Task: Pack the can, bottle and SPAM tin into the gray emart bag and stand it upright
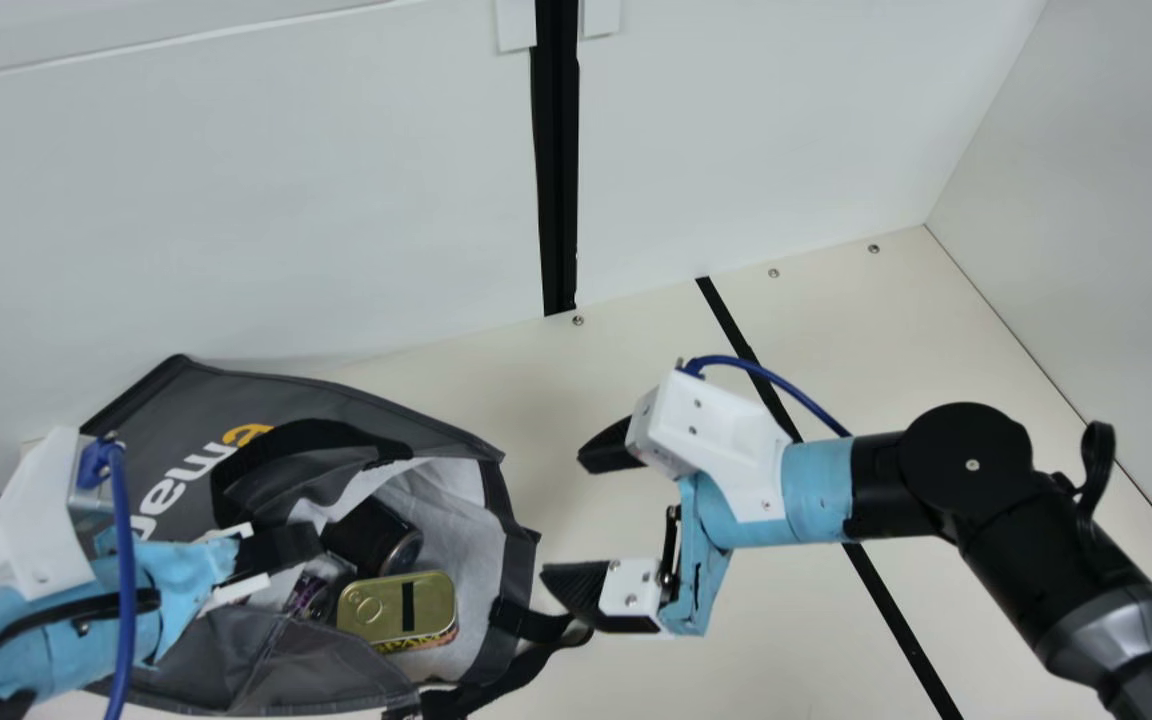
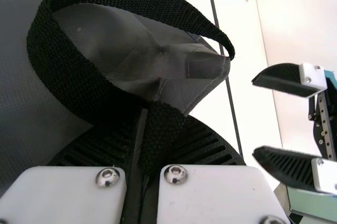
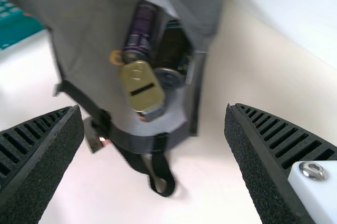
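Gaping wide and empty with the right claw (image 1: 563, 515), facing a loose strap (image 3: 162, 168) close by, then the gray bag (image 1: 306, 660) lying mouth-on, with tin (image 1: 381, 605), black drink (image 1: 366, 530) and purple drink (image 3: 139, 34) inside, and pinching the other strap (image 2: 73, 81) in the left claw (image 2: 141, 129) beyond, likely for righting.

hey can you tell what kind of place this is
Probably a robot test booth or lab workstation: pale panels wall in a cream table with screws along its edge, and two cabled robot arms work at a gray bag.
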`<state>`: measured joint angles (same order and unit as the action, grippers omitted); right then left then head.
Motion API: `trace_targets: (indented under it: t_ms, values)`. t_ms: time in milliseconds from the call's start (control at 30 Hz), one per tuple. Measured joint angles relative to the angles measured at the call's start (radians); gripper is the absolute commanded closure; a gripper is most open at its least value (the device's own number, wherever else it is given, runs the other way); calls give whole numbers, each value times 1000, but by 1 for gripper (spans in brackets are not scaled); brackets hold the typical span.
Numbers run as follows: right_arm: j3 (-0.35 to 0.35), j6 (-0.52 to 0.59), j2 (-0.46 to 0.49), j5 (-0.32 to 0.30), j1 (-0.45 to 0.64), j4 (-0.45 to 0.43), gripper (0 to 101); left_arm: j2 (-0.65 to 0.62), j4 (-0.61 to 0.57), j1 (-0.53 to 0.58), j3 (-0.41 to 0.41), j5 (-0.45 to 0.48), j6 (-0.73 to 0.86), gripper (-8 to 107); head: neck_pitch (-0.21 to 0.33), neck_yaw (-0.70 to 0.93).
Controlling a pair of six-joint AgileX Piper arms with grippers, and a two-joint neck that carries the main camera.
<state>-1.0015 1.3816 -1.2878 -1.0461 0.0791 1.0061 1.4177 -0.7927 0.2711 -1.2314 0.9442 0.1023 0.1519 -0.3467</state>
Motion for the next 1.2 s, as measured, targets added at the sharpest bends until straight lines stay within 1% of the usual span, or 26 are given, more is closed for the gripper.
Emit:
trace_targets:
  t_ms: [167, 533, 800, 1000, 1200]
  values:
    - [-9, -48, 16, 36, 24, -24, 6, 0, 0, 0, 0, 0, 0, 107, 0, -2]
    - [-5, -169, 68, 113, 105, -100, 6, 0, 0, 0, 0, 0, 0, 107, 0, -2]
    - [2, -250, 107, 146, 187, -157, 6, 0, 0, 0, 0, 0, 0, 107, 0, 0]
    - [2, -319, 134, 173, 252, -217, 6, 0, 0, 0, 0, 0, 0, 107, 0, -2]
    - [-6, -399, 157, 212, 308, -297, 6, 0, 0, 0, 0, 0, 0, 107, 0, -2]
